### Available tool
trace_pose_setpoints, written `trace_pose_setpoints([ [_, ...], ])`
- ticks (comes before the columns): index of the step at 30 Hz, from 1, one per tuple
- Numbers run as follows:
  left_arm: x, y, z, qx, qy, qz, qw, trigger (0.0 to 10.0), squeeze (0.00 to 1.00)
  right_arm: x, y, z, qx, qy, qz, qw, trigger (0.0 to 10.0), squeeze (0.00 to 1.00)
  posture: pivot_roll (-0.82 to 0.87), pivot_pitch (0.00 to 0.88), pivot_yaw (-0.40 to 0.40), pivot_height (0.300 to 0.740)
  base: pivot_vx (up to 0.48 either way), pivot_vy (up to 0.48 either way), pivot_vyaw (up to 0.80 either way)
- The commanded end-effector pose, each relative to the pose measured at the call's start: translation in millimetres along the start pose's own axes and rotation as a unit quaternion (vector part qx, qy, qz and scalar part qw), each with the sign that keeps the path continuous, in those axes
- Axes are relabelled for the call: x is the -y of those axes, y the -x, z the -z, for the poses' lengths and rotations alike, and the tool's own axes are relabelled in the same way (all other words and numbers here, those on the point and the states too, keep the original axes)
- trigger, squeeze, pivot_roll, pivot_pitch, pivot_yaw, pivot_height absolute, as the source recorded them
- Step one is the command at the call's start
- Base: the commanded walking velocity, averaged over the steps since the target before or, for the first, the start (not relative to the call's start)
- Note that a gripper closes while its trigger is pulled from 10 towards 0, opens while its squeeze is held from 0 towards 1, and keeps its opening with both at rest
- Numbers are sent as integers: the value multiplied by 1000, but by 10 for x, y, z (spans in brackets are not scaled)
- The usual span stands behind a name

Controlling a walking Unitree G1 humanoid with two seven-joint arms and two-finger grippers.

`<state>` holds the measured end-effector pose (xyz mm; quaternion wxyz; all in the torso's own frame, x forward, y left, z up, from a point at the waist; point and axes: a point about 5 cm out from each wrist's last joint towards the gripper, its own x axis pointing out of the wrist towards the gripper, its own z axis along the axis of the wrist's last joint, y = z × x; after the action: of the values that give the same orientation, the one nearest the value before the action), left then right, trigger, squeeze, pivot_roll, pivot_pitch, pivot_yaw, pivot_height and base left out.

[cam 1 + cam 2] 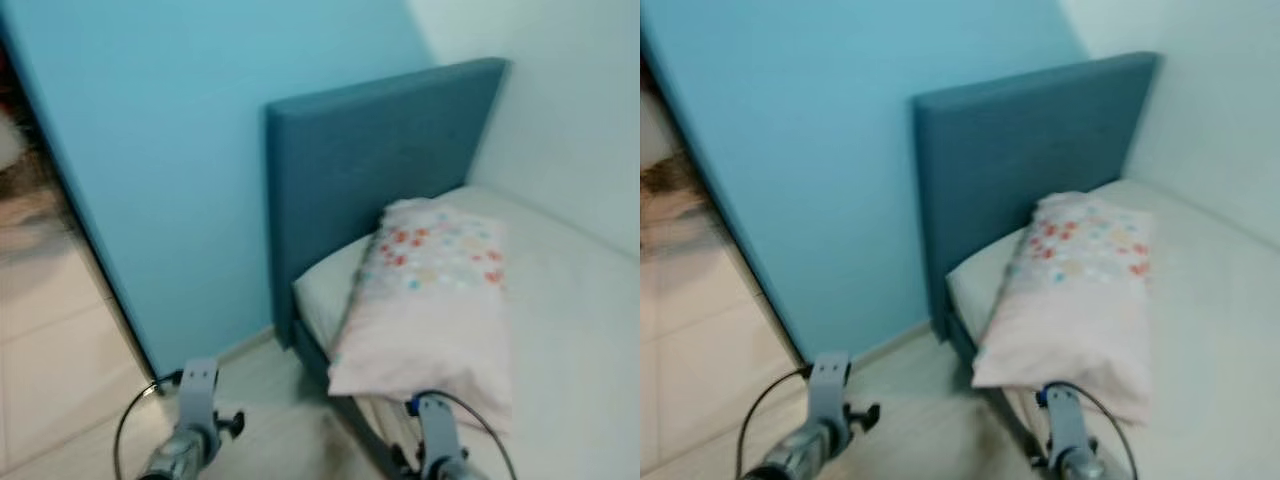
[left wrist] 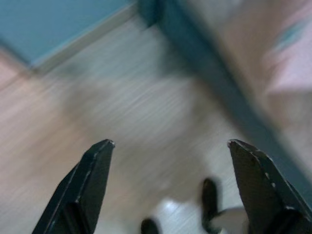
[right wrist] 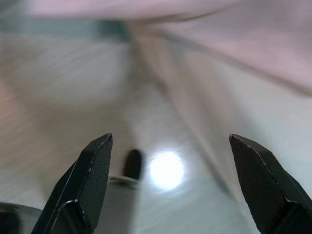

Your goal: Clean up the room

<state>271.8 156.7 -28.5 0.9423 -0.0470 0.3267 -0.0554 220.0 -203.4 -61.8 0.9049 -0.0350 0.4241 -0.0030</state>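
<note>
A pale pink pillow (image 1: 430, 300) with coloured dots lies on the white bed (image 1: 570, 330), its near end hanging over the bed's left edge. The blue headboard (image 1: 380, 170) stands behind it. Both silver arms hang low at the bottom of the eye views, the left arm (image 1: 190, 430) over the floor and the right arm (image 1: 435, 445) just under the pillow's near end. My left gripper (image 2: 170, 146) is open above the wooden floor (image 2: 122, 122). My right gripper (image 3: 170, 141) is open too, above the floor beside the bed's side, with nothing between its fingers.
A light blue wall (image 1: 170, 150) runs along the left, ending at a doorway with a tiled floor (image 1: 50, 340) beyond. A white wall (image 1: 570, 100) backs the bed on the right. The bed's dark frame (image 2: 229, 97) borders the floor strip.
</note>
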Motion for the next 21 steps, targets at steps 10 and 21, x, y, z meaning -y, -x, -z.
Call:
trace_pose_setpoints([
  [10, -54, 21, 49, -6, 3, -6, 1000, 10000, 0, -1, -9, -81, 20, -11, 8, 1000, 10000, 0, 63, 0, -9, 740, 418, 0, -226],
  [21, -63, -15, -139, 19, 25, -2, 1000, 10000, 0, 89, 4, -49, 10, -22, 18, 1000, 10000, 0, 58, 0, 1, 740, 232, 0, -679],
])
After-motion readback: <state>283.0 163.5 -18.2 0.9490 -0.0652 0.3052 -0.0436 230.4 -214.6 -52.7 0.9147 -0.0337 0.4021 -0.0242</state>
